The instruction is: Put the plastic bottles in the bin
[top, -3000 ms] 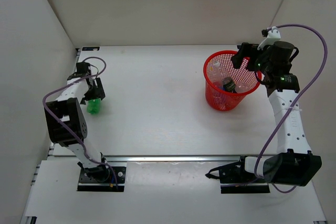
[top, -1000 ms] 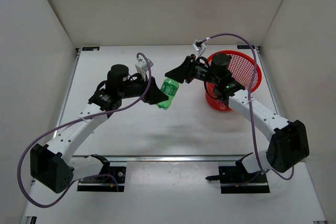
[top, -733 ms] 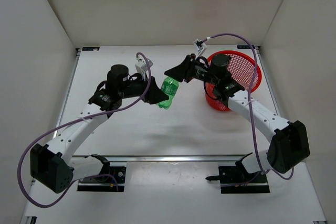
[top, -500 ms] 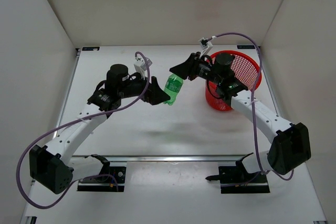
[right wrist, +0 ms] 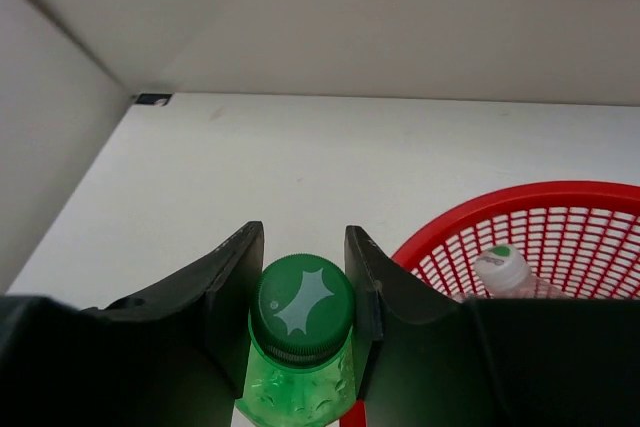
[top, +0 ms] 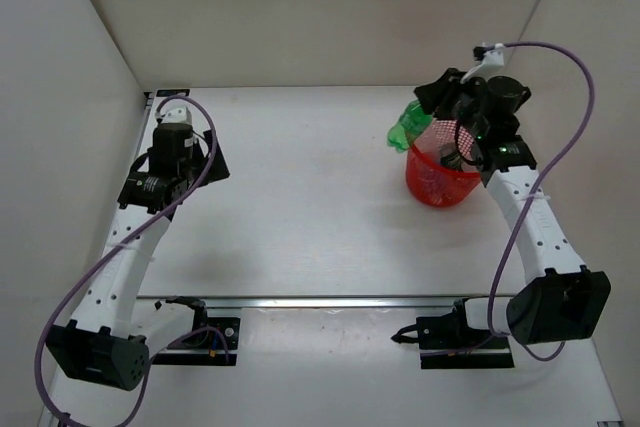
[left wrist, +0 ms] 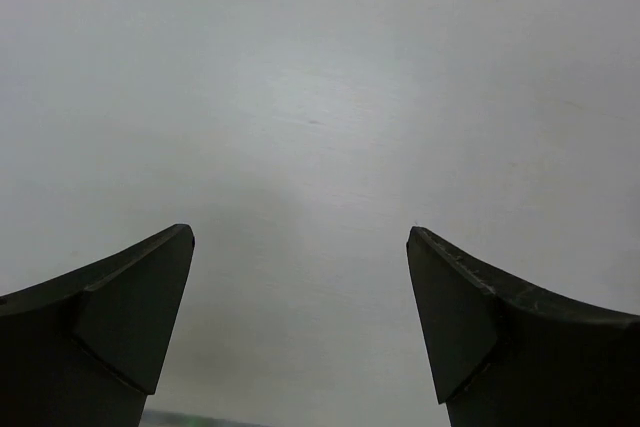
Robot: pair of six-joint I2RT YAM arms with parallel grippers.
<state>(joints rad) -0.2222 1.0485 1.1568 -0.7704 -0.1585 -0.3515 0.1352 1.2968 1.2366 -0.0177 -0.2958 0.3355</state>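
A white table (top: 300,207) fills the floor of a plain white box, with walls rising along its left, far and right edges. A small black bracket (top: 172,93) sits in the far left corner, and a metal rail (top: 330,300) runs along the near edge in front of the two arm bases.

By the left edge, the left gripper (left wrist: 300,247) hangs over bare table, its fingers spread wide with nothing between them. A purple cable (top: 75,292) loops along that arm.

Toward the far right corner, the right gripper (right wrist: 302,237) is clenched on the neck of the green bottle (right wrist: 300,307), just under its cap. The bottle is in the air, tilted, with its body pointing left, level with the left rim of the bin (top: 440,187) and not inside it. From above, the right wrist and its camera hide much of the bin's mouth. The right wrist view shows the red mesh wall and a clear bottle (right wrist: 500,269) lying inside the bin.
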